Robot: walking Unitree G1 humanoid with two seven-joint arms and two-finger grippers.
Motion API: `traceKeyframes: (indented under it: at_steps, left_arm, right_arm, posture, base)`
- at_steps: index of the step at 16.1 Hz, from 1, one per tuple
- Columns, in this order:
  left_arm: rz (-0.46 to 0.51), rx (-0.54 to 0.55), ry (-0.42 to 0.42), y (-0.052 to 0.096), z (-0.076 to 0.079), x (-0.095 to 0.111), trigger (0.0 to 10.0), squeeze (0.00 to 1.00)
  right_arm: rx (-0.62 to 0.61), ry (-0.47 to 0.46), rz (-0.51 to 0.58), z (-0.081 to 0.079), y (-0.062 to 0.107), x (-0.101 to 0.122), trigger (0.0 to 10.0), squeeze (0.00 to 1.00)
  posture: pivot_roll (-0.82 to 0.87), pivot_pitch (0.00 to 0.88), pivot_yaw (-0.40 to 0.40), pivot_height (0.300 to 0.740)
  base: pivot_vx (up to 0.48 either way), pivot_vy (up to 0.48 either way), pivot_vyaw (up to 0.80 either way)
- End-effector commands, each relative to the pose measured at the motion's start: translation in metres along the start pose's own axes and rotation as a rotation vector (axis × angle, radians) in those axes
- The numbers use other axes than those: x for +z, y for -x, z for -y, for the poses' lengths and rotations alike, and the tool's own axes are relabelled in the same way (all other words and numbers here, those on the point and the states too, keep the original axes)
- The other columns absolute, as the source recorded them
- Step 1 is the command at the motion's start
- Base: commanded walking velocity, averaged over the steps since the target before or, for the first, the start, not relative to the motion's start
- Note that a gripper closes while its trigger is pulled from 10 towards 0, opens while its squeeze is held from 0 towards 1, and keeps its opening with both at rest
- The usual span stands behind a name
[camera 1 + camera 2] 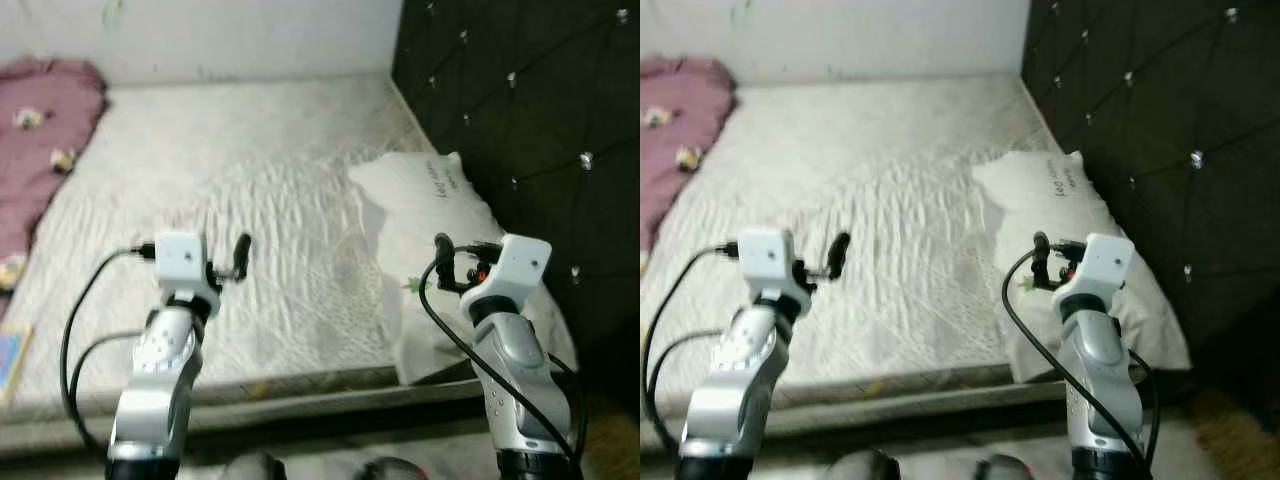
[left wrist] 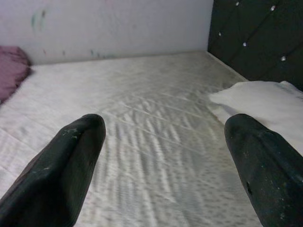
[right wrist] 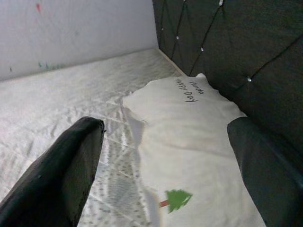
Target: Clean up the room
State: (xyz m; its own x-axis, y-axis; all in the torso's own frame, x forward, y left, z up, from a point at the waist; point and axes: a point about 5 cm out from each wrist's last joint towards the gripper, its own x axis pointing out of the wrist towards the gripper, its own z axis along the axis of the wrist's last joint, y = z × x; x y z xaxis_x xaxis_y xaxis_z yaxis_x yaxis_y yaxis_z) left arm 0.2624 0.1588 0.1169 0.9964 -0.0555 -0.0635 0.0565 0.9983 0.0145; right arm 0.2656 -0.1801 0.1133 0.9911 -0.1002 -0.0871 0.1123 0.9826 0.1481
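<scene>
So far: little of the tidying looks done; nothing is held and both arms hover short of the bed.
Pillow [image 1: 430, 215]: lies flat along the mattress's right edge, against the dark tufted headboard [image 1: 520, 120], its near end reaching the front right corner. It carries small printed writing and a little green tree mark. It seems the likeliest thing to straighten or pick up.
Right gripper [image 3: 165, 142]: released, fingers spread wide, held well above the pillow's near end, not touching it.
Left gripper [image 2: 161, 142]: also released, fingers wide apart, over the front part of the mattress near its middle, pointing toward the far wall.
Mattress [image 1: 250, 180]: bare, quilted, pale, with no sheet spread on it.
Pink blanket [image 1: 40, 130]: bunched along the mattress's left edge, up to the far left corner; probably left to fold or spread.
Blue item [image 1: 10, 355]: flat, beside the front left corner; too cropped to name.
</scene>
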Motion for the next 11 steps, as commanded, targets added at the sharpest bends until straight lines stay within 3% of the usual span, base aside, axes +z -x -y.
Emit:
traceKeyframes:
  at_steps: [1,3,11]
  left_arm:
    - [0.012,0.045,-0.014,-0.0004,-0.0095,0.0028,10.0,0.00]
    - [-0.002,0.046,0.050,-0.0009,-0.0076,0.0035,10.0,0.00]
    - [0.003,0.042,0.038,-0.0010,-0.0063,0.0053,10.0,0.00]
  right_arm:
    - [0.036,-0.010,0.014,-0.0096,-0.0013,0.0044,10.0,0.00]
    - [0.038,-0.012,0.010,-0.0112,-0.0027,0.0041,10.0,0.00]
    - [0.048,0.002,-0.005,-0.0146,-0.0081,0.0007,10.0,0.00]
  posture:
    - [-0.01,0.000,0.013,0.740]
    - [-0.01,0.000,0.011,0.740]
    - [0.01,0.000,0.000,0.740]
  base:
    - [0.000,0.476,0.00]
    - [0.000,0.476,0.00]
    - [0.000,0.476,0.00]
